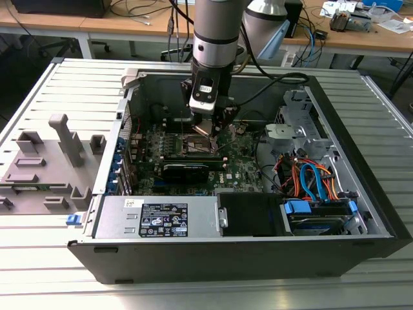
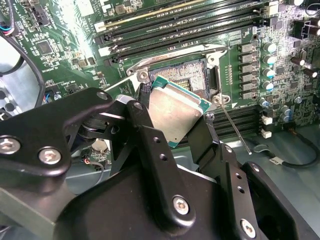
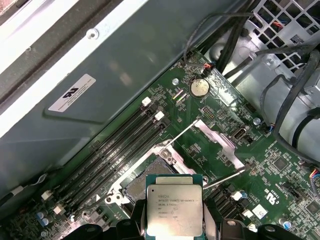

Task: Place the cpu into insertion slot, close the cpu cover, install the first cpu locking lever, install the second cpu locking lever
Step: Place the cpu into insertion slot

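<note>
My gripper (image 1: 210, 123) hangs inside the open computer case, over the motherboard (image 1: 226, 169). It is shut on the cpu (image 2: 175, 112), a small square chip with a silver-grey top (image 3: 175, 205), gripped by two opposite edges between black fingers (image 2: 145, 120). The chip is tilted and held a little above the open insertion slot (image 2: 190, 75), whose pin field (image 3: 142, 179) is bare. The cpu cover (image 3: 217, 137) stands flipped open beside the slot. Two thin locking levers (image 3: 180, 132) (image 3: 225, 178) stick up, unlatched; one lever (image 2: 234, 125) runs beside the chip.
Memory slots (image 3: 115, 150) lie along both sides of the socket. A graphics card (image 1: 186, 169), the power supply (image 1: 161, 216), and a drive cage with orange and blue cables (image 1: 310, 181) crowd the case. A grey plastic fixture (image 1: 45, 161) sits at the exterior view's left.
</note>
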`<state>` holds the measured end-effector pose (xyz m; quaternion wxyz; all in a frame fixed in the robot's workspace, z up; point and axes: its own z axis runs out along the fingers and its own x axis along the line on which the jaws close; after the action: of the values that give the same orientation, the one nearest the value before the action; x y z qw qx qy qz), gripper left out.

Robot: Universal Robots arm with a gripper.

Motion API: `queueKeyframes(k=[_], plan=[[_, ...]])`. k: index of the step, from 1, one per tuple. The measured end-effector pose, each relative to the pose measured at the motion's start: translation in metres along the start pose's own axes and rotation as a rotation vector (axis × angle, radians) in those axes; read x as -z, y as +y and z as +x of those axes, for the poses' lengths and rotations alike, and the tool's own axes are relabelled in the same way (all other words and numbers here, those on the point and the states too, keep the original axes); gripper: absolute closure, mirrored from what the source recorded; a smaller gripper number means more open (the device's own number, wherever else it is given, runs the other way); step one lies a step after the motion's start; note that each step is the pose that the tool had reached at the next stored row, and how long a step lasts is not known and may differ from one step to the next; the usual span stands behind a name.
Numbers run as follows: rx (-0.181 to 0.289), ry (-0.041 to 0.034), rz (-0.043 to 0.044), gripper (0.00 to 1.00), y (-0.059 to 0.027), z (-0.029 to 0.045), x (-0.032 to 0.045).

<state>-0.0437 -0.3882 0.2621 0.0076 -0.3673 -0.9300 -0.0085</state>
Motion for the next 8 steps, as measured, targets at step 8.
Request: queueKeyframes(k=[8], plan=[[-0.022, -0.0002, -0.0005, 0.45, 0.0000, 0.0000, -0.0006]])
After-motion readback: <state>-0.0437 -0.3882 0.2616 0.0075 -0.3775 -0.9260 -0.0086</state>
